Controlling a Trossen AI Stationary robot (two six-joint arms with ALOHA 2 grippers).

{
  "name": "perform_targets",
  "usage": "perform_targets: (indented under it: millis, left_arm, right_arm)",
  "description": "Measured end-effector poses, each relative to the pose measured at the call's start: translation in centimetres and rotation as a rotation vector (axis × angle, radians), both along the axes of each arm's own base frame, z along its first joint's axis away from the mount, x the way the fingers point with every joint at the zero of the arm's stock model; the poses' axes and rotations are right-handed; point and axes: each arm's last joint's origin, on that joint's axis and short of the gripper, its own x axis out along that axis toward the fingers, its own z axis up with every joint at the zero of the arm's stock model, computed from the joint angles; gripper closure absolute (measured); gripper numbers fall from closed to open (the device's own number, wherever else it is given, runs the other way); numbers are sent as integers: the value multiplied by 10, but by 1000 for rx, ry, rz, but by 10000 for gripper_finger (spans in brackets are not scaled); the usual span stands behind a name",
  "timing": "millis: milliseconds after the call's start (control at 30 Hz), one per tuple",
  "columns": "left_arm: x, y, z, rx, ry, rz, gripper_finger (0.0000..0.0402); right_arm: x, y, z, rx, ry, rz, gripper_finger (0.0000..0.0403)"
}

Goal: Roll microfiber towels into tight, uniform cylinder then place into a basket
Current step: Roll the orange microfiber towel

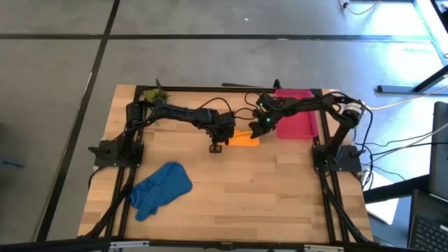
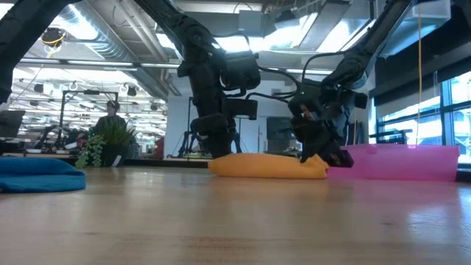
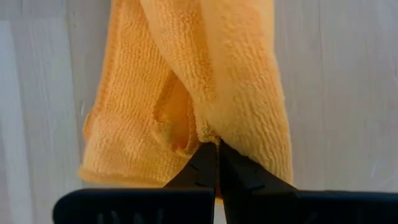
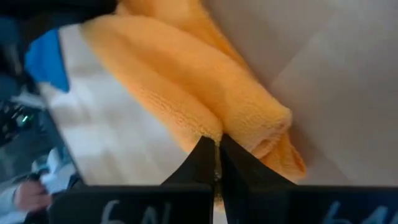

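Wrist views: both pincers pinch orange towel.

You have the orange towel folded into a loose, thick roll lying flat near the middle of the worktop, just beside the pink-red basket, which sits shallow and upright at the far right. Your blue towel lies crumpled in a heap, well apart at the near left.

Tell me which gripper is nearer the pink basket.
Right. The right gripper, pinching the orange towel, sits just beside the basket; the left gripper pinches the towel's far end.
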Motion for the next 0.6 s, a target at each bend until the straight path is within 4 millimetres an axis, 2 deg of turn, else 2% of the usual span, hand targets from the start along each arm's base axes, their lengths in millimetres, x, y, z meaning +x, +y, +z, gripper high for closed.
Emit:
perform_targets:
  millis: [133, 433, 600]
  left_arm:
    - [0, 0, 0, -2, -2, -2, 402]
    - [0, 0, 0, -17, -7, -15, 402]
    - [0, 0, 0, -17, -7, -23, 402]
  right_arm:
    - [0, -1, 0, -5, 3, -6, 396]
    - [7, 5, 13, 250, -182, 124, 396]
    - [7, 5, 12, 329, -119, 42, 396]
